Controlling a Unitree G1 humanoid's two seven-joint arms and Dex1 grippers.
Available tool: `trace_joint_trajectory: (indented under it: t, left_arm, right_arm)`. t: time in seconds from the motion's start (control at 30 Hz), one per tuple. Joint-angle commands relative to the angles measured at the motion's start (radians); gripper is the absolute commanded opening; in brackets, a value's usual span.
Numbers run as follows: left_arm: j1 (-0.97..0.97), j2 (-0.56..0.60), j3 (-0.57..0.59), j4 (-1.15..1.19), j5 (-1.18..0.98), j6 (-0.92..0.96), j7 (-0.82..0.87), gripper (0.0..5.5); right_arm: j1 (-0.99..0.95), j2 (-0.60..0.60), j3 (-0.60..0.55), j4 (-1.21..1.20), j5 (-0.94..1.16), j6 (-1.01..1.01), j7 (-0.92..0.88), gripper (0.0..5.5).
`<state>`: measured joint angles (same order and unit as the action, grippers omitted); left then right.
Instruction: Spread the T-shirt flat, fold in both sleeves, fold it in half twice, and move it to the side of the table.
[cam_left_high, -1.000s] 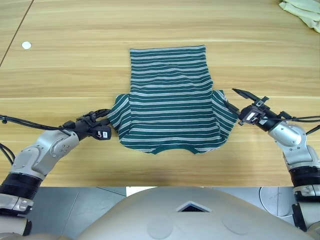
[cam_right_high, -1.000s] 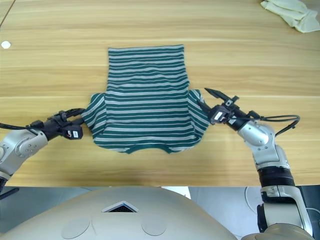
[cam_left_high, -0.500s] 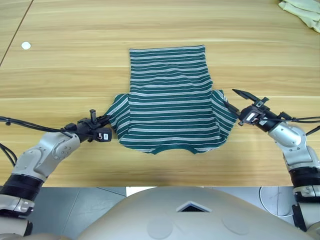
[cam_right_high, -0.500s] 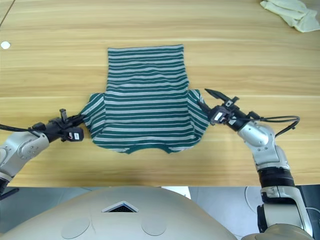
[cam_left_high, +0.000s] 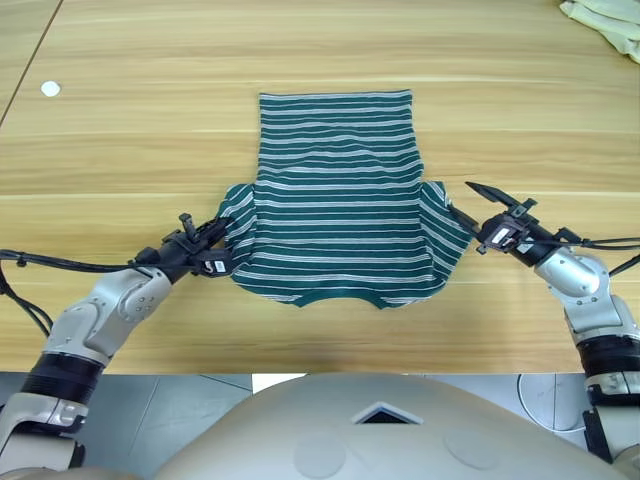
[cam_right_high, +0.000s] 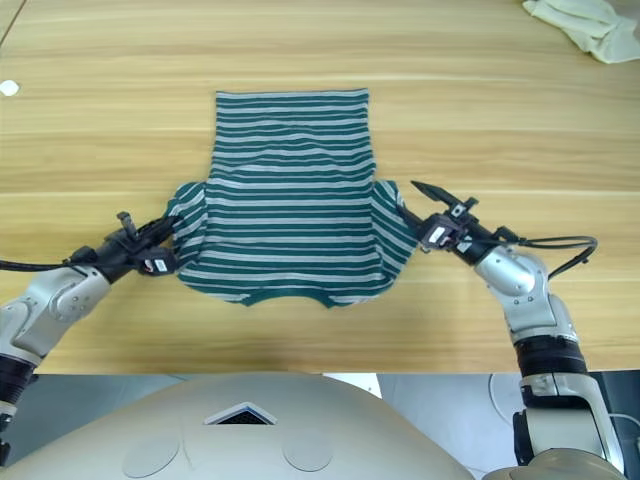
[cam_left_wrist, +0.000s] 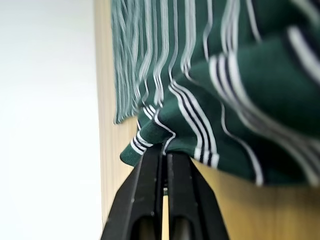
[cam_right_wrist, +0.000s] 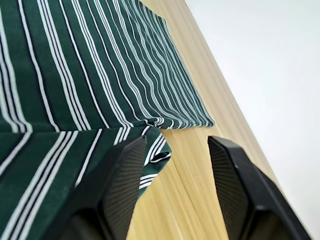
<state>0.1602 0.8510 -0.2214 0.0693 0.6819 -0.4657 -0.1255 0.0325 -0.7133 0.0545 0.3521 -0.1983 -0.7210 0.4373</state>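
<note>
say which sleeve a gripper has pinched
The left sleeve: left gripper shut on its cuff; right gripper open at the right sleeve.

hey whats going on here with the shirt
A robot is partway through folding a striped T-shirt that lies on a wooden table. Its left pincer is shut on the edge of the left sleeve. The right pincer is open at the edge of the right sleeve. Both sleeves stick out to the sides and are not yet folded in.
</note>
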Motion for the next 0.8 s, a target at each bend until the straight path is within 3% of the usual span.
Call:
trace_joint_trajectory:
  t: [0.03, 0.3, 0.8]
  left_arm:
    - [-0.056, -0.004, 0.023, -0.01, 0.014, -0.032, 0.037, 0.03]
    - [-0.119, -0.023, 0.036, -0.032, 0.025, -0.065, 0.07, 0.03]
    - [-0.243, -0.152, -0.171, 0.09, 0.067, -0.245, 0.016, 0.03]
  right_arm:
    - [-0.039, 0.02, 0.021, 0.019, -0.013, -0.001, 0.0, 2.28]
    - [-0.064, 0.044, 0.044, 0.062, -0.032, -0.012, -0.012, 2.28]
    - [-0.087, 0.067, 0.063, 0.101, -0.048, -0.024, -0.034, 2.28]
